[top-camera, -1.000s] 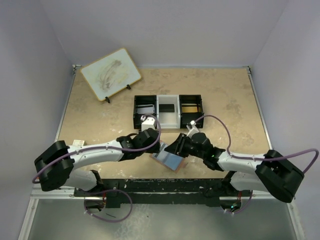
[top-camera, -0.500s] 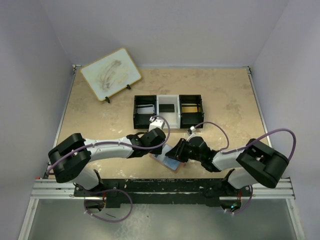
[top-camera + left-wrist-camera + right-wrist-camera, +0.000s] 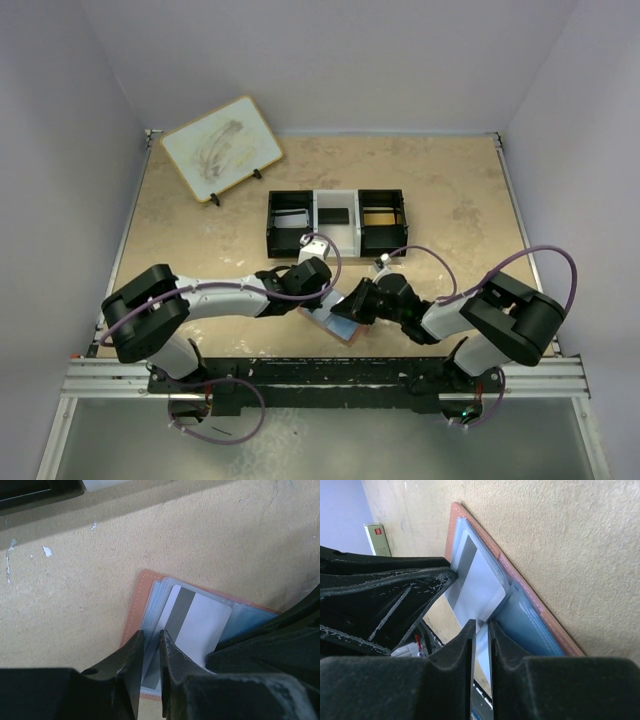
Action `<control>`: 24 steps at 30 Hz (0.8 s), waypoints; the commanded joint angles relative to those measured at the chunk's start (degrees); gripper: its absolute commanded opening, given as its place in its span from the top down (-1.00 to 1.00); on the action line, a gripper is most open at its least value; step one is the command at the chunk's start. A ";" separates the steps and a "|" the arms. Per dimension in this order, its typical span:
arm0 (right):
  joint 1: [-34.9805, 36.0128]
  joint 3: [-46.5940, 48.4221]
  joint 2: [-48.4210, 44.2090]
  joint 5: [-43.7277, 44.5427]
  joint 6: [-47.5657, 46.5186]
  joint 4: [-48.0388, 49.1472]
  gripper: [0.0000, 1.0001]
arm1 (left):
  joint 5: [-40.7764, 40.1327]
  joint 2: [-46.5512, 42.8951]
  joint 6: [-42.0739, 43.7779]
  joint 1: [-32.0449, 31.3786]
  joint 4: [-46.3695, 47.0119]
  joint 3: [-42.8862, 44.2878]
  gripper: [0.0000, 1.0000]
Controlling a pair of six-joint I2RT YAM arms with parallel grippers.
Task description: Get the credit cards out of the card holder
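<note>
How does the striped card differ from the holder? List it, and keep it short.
Colour: the card is pale grey with one dark stripe; the holder is reddish-brown with a bluish inside.
Size: the card is smaller than the holder.
Pose: the card sits skewed, partly out of its slot; the holder lies open and flat on the table.
Shared: both are thin, flat rectangles.

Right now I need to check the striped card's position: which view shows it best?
Left wrist: the striped card lies face-on on the card holder. Right wrist shows it foreshortened; top external only a partly hidden sliver.
</note>
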 commanded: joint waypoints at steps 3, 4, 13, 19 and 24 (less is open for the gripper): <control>-1.24 0.12 -0.49 0.09 0.54 2.26 0.75 | 2.95 -0.66 -0.77 0.14 -0.47 -2.60 0.74; -1.29 0.01 -0.38 -0.43 0.88 3.02 0.76 | 3.00 -0.81 -1.02 0.12 -0.33 -2.82 0.74; -1.99 -1.07 -5.06 -1.22 1.20 1.20 0.98 | -0.18 -0.87 -2.76 0.05 -2.70 -3.38 0.79; -2.00 -1.16 -11.41 -1.00 -1.15 -6.92 0.97 | -2.04 -0.20 -4.15 0.06 -2.90 -3.98 0.83; -2.00 -1.03 -11.25 -0.91 -1.21 -7.92 0.57 | -1.32 -0.33 -4.06 0.05 -2.21 -4.14 0.84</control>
